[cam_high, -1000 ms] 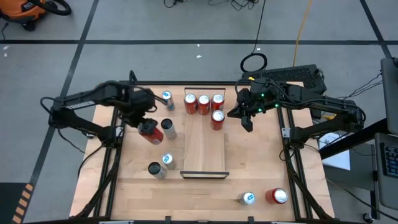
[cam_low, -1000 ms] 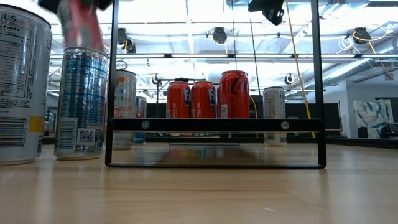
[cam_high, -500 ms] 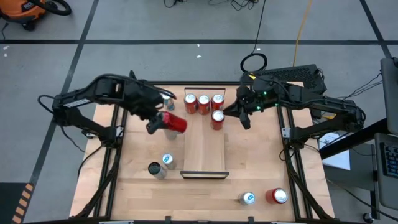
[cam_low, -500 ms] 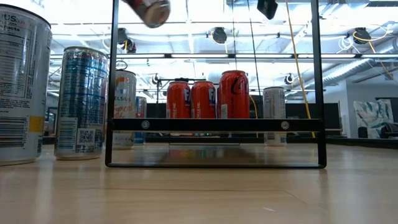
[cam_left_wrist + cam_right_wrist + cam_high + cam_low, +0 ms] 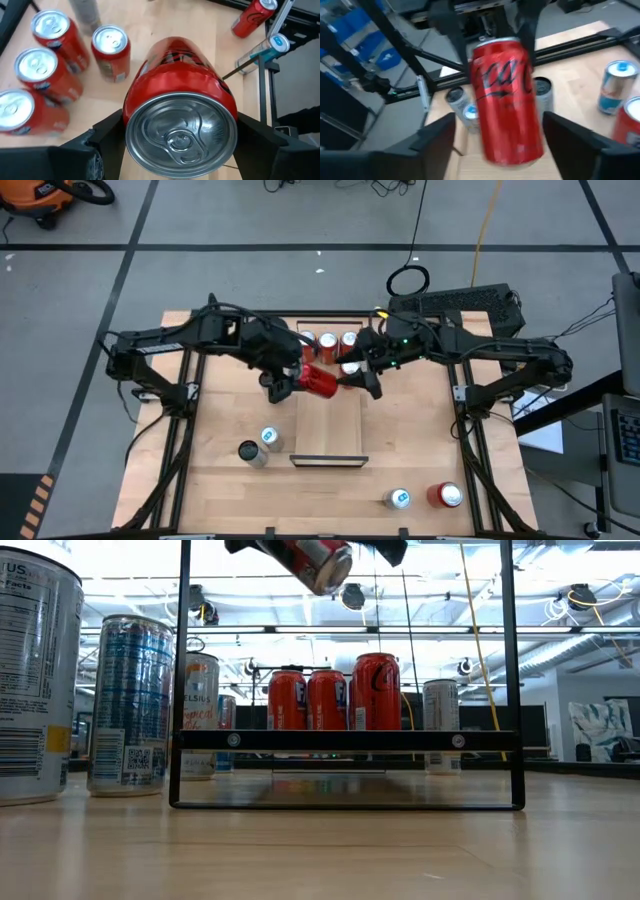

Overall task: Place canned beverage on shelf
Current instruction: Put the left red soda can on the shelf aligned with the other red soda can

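Left gripper [image 5: 292, 383] at frame centre, fingers clamped on the red can [image 5: 320, 380], held sideways in the air over the shelf [image 5: 328, 430]. Right gripper [image 5: 362, 380] just right of the can, fingers apart around its end, not gripping. Four red cans [image 5: 328, 346] stand upright at the shelf's upper end.

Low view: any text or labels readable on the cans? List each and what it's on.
"ELSIUS": white can behind the left cans, first letter hidden.
"US": big white can at the left edge, rest cropped; its fine print is too small to read.
Blue-and-silver can: QR code and small print, unreadable.
Red cans on the shelf: logos too blurred to read.
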Controlling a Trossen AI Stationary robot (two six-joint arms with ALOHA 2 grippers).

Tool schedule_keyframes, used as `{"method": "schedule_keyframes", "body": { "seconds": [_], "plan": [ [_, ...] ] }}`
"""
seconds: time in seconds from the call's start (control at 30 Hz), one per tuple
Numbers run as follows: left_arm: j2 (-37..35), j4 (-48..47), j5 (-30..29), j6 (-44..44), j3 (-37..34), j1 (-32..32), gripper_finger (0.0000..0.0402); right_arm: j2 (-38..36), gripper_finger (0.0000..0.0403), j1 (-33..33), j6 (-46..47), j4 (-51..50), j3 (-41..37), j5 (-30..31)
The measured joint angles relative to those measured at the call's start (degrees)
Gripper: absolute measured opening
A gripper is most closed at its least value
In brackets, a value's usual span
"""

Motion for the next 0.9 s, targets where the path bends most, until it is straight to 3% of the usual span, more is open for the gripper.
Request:
{"method": "schedule_keyframes", "body": {
  "seconds": [0.17,0.3,0.7,0.9],
  "plan": [
    [1.3,2.4,0.1,1.8,0.0,-0.7,0.0277,1.4,0.0354,-0.1,-1.7,1.4,0.0,-0.1],
    [1.5,2.7,0.0,2.2,0.0,-1.0,0.0277,2.9,0.0380,-0.4,-1.0,0.9,0.0,-3.3],
    [1.4,5.6,-0.6,2.6,0.0,-1.0,0.0277,7.3,0.0382,-0.1,-4.1,-0.5,0.0,-5.7],
    [1.4,5.6,-0.6,2.3,0.0,-1.0,0.0277,7.8,0.0338,-0.1,-5.4,-0.8,0.0,-6.5]
  ]
}}
